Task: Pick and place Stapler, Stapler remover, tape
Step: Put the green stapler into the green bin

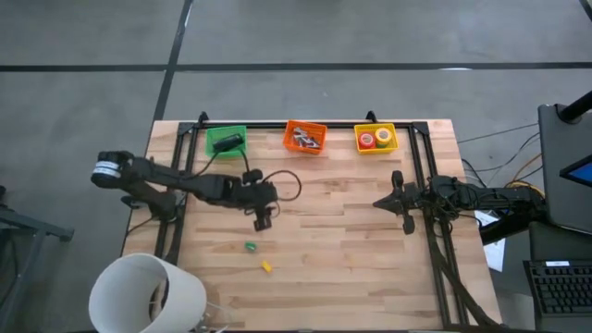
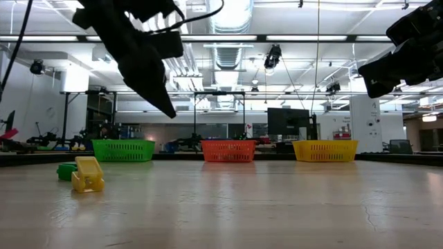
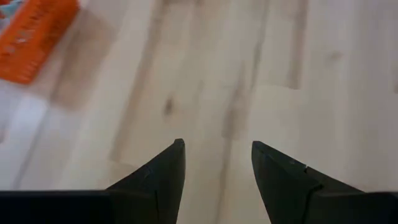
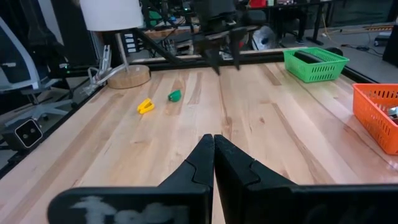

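Observation:
My left gripper (image 1: 262, 222) hangs open over the bare wood left of the table's middle, pointing slantwise down, with nothing between its fingers (image 3: 217, 152). A small green staple remover (image 1: 250, 246) and a yellow one (image 1: 266, 266) lie on the table just nearer than it. The black stapler (image 1: 227, 141) lies in the green basket (image 1: 211, 134) at the far edge. Tape rolls (image 1: 375, 139) sit in the yellow basket (image 1: 393, 129). My right gripper (image 1: 377, 202) waits shut at the table's right side.
An orange basket (image 1: 319, 129) with small items stands between the green and yellow baskets along the far edge. A white lamp shade (image 1: 148, 294) rises at the near left corner. Black rails (image 1: 430, 185) run along both sides. Bare wood lies across the middle and near side.

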Action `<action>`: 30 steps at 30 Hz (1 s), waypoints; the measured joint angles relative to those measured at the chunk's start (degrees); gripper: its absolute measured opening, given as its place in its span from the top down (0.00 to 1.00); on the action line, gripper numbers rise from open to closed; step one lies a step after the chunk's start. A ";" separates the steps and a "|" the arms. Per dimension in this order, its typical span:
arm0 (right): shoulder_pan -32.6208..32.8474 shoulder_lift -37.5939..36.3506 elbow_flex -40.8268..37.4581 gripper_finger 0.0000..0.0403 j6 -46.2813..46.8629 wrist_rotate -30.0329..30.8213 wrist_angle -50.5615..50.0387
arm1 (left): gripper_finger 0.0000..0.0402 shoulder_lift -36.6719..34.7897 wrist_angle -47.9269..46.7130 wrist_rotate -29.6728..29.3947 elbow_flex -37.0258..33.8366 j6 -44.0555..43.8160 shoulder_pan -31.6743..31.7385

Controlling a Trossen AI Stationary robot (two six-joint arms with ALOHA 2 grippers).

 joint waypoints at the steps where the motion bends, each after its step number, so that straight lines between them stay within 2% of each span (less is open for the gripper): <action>1: -0.01 0.00 0.00 0.98 0.00 0.00 -0.01 | 0.54 0.00 0.00 0.00 0.00 -0.54 -0.90; 14: -0.01 0.00 0.00 0.98 0.00 0.00 0.01 | 0.54 0.00 -1.83 0.00 -0.16 -4.93 -11.51; 26: 0.00 0.00 0.00 0.98 0.00 -0.01 -0.01 | 0.54 0.07 -2.08 -0.02 -0.46 -13.16 -16.61; 30: 0.00 0.00 0.00 0.98 0.00 -0.01 0.00 | 0.54 0.07 -4.12 0.40 -0.48 -12.85 -18.17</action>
